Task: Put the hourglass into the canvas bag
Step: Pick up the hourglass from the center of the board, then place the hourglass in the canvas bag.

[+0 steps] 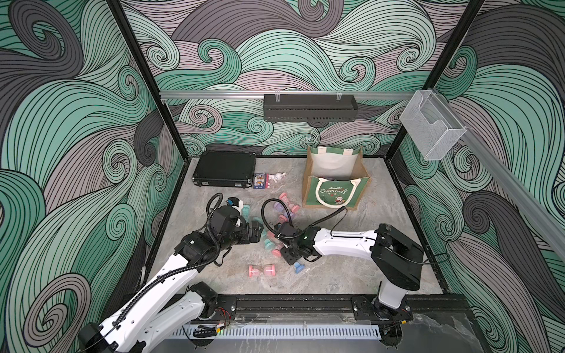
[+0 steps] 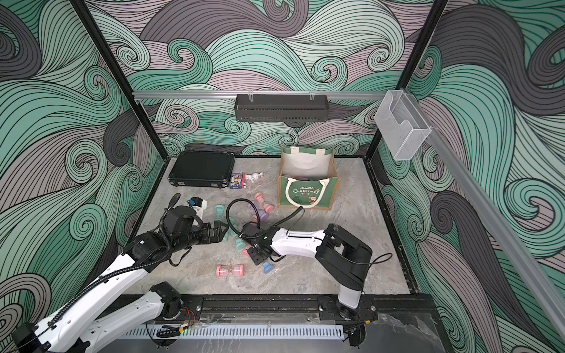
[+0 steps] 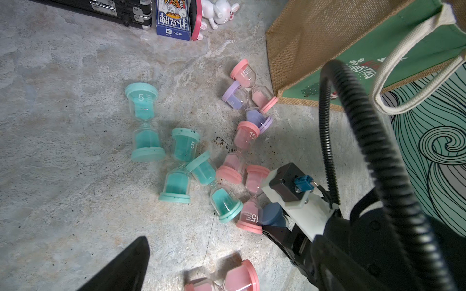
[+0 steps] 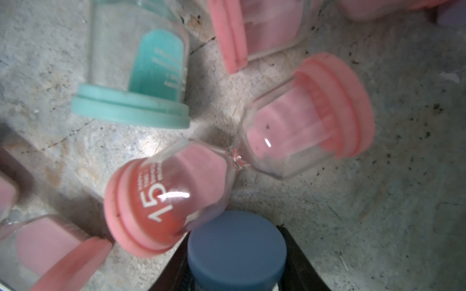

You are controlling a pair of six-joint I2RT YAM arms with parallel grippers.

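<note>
Right tool (image 4: 234, 235) clenched on blue hourglass (image 4: 237, 252), gripping it by the cap, low on worktop (image 1: 336, 269) at edge of the pile. Pink hourglass (image 4: 161, 201) touches the cap. Left tool (image 1: 256, 229) spread, empty. Canvas bag (image 1: 331, 191) well apart, mouth up. Best to lift straight up to clear neighbours, carry over rim, release inside.

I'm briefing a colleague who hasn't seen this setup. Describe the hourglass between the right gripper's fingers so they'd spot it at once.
Find the green Christmas canvas bag at the back of the table, then come toward the near edge through the scatter of teal, pink and purple hourglasses. At that cluster's near end, between the fingers of the right gripper, is the blue hourglass: the only blue one.
</note>
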